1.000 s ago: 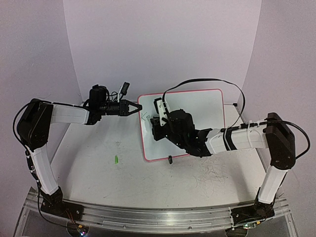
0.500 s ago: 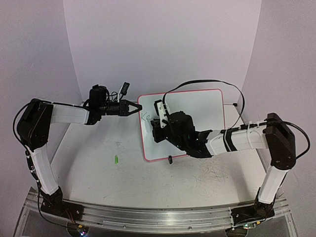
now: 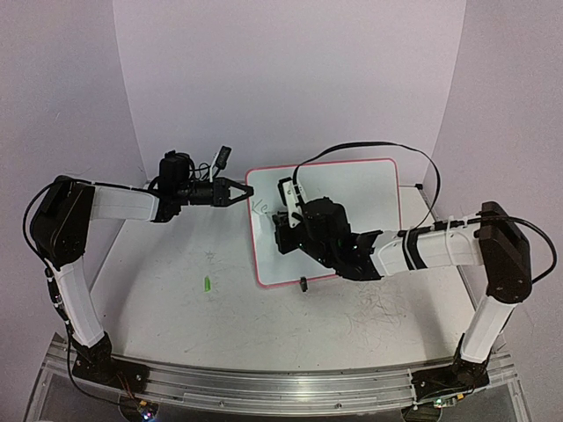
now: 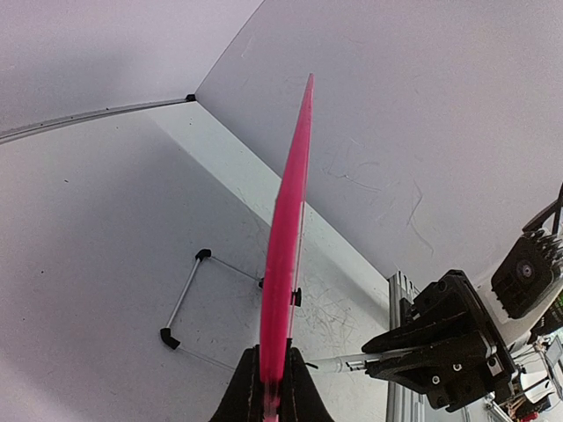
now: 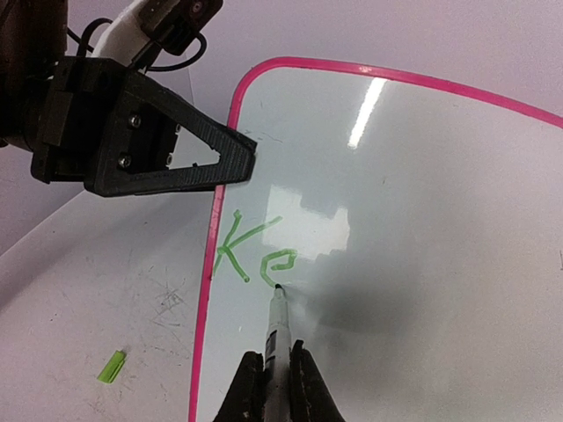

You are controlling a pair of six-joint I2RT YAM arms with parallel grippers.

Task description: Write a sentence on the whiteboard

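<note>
The whiteboard (image 3: 352, 189) with a red-pink rim lies tilted at the table's middle; its face fills the right wrist view (image 5: 422, 220). My left gripper (image 3: 236, 193) is shut on the board's left rim, seen edge-on in the left wrist view (image 4: 286, 264). My right gripper (image 3: 283, 221) is shut on a marker (image 5: 276, 338), whose tip touches the board at the end of the green letters "Ke" (image 5: 255, 251), the start of the sentence, near the board's left edge.
A green marker cap (image 3: 207, 284) lies on the table left of the board, also in the right wrist view (image 5: 111, 366). A black clip foot (image 3: 303, 284) sits at the board's near edge. A wire stand (image 4: 189, 299) lies behind the board.
My right gripper has shifted slightly right along the board with the marker while the "e" took shape. The left arm has not moved.
</note>
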